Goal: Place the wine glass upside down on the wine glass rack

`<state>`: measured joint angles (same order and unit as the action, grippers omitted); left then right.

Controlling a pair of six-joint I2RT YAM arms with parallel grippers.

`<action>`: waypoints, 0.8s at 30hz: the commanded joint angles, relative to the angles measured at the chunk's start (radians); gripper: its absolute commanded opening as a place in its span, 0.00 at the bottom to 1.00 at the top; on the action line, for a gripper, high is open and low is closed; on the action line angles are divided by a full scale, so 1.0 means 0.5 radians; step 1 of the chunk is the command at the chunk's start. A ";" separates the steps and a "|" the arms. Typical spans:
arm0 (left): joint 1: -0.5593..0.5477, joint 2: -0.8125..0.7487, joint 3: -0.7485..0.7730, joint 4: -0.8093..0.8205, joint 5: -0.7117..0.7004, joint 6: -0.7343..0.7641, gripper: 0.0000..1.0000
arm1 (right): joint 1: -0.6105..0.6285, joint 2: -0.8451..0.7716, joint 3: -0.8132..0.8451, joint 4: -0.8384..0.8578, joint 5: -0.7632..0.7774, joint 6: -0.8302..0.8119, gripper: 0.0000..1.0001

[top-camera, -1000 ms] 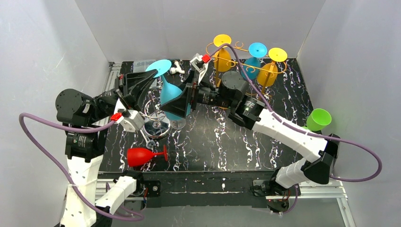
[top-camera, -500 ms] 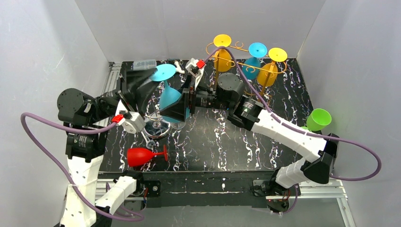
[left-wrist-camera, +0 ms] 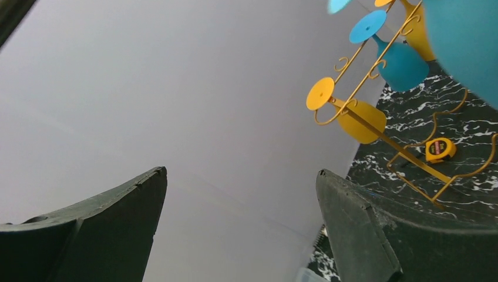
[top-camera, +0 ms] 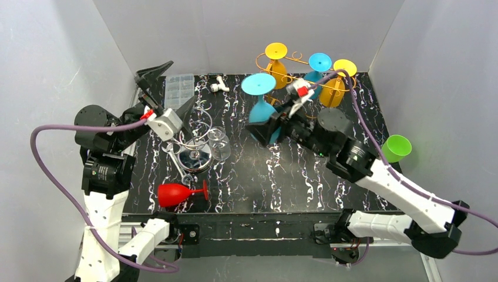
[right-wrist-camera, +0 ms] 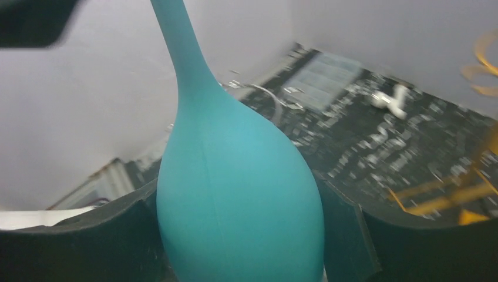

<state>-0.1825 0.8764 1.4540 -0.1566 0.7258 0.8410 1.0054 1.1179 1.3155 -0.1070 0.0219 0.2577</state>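
The teal wine glass hangs upside down above the table's middle, its round foot uppermost. My right gripper is shut on its bowl. In the right wrist view the teal wine glass fills the gap of my right gripper, both pads pressed on it. The gold wire wine glass rack stands at the back right, with two yellow glasses and a blue one hung upside down on it. My left gripper is open and empty at the back left. In its own view, my left gripper faces the wall, with the wine glass rack to the right.
A red glass lies on its side at the front left. Clear glasses on a chrome stand sit left of centre. A clear plastic box, a white piece, a green cup and a yellow tape measure are also around.
My left gripper opened, let go of the teal glass and drew back to the left. My right gripper carried the glass to the right, towards the rack.
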 commanded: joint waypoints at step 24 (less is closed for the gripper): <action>0.002 -0.087 -0.175 -0.195 -0.293 -0.167 0.98 | -0.204 0.291 -1.116 1.795 1.420 -0.389 0.70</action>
<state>-0.1825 0.8352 1.3678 -0.2596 0.5858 0.7399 0.9192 1.1744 0.7151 0.5575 0.6582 0.0971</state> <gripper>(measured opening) 0.982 0.841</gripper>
